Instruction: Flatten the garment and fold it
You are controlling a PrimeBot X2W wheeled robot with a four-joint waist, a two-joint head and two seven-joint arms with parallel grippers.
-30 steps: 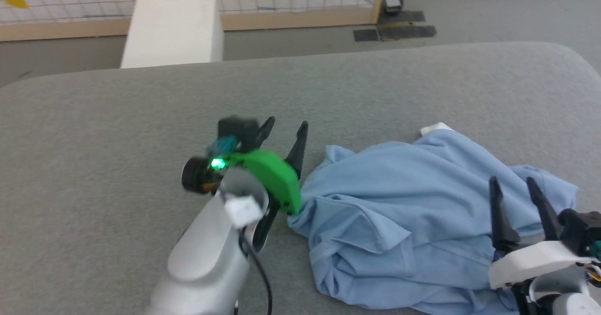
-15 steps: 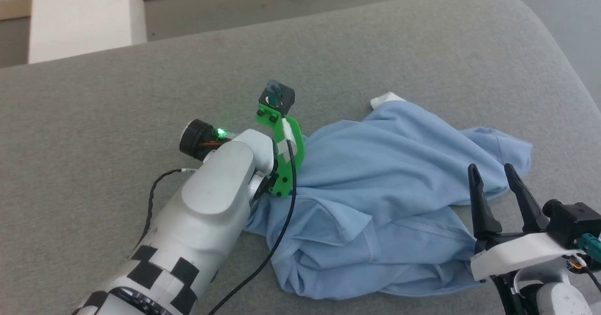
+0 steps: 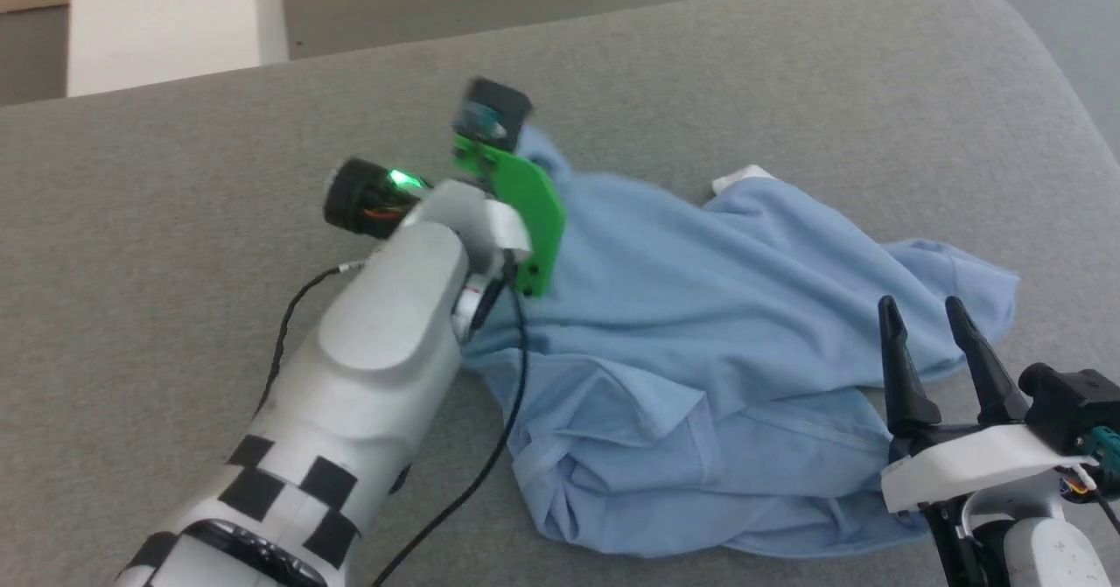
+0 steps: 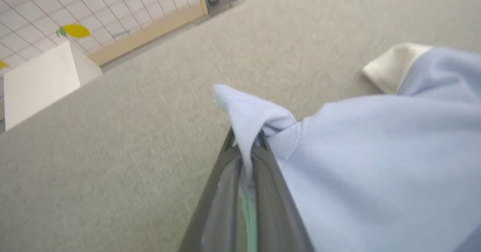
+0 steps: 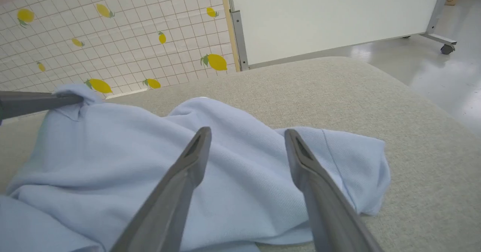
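- Left end effector [image 4: 246, 141]: fingers clenched together on a pinch of the garment [image 3: 700, 333]. In the left wrist view a small peak of light blue cloth stuck out past the fingertips.
- Head view: the pinched corner sat at the garment's far left end, raised off the grey padded surface [image 3: 175, 220], just beside the green bracket [image 3: 525, 211] on the left wrist. The cloth sloped down from that corner into the rest of the heap.
- Garment: crumpled and not flattened, lying right of centre on the surface. Its near part showed overlapping folds and a stitched hem; one sleeve spread out toward the right.
- White fabric tab [image 3: 739, 178] showed at the garment's far edge, resting on the surface.
- Right end effector [image 3: 919, 307]: fingers spread apart with nothing between them, positioned over the garment's near right edge. The fingertips did not touch the cloth.
- White box [image 3: 166, 18] stood beyond the far left edge of the surface.
- Right wrist view: a lemon-print tiled wall [image 5: 112, 38] and a white panel [image 5: 330, 15] on castors stood behind the surface.
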